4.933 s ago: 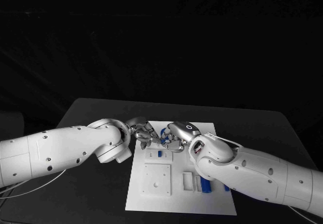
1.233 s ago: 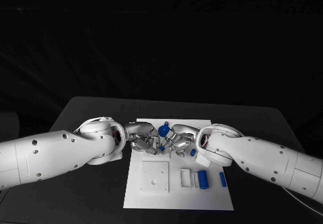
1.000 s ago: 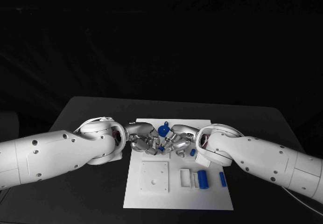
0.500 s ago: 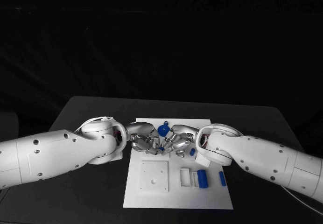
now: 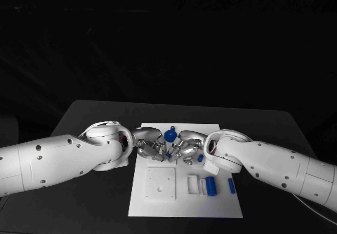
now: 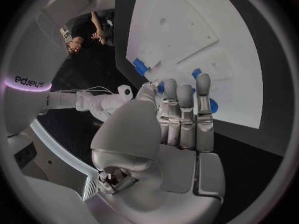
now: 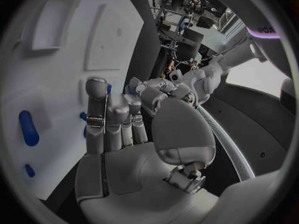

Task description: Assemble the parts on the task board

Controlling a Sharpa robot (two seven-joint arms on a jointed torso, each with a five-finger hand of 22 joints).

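Matte white flat board [image 5: 160, 207], 3 blue cylinders [image 5: 211, 186] in view; left hand [image 5: 149, 147] and right hand [image 5: 186, 146] jointly pinched a teardrop blue part [image 5: 171, 134].

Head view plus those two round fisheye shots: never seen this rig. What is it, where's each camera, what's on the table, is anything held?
It is a two-armed robot with white arms ending in silver, many-fingered hands. The square picture comes from a camera on its head, looking down at a black table. Each round picture comes from a camera at one wrist, behind that arm's own hand.

On the table lies a white board with recesses, and small blue parts: a larger blue cylinder, a short one and a thinner blue pin near the right arm.

The left hand and right hand meet over the board's far half, fingers curled round a small blue piece between them. A blue knob-shaped piece shows just above them. Which hand actually grips what I cannot tell; the fingers hide it.
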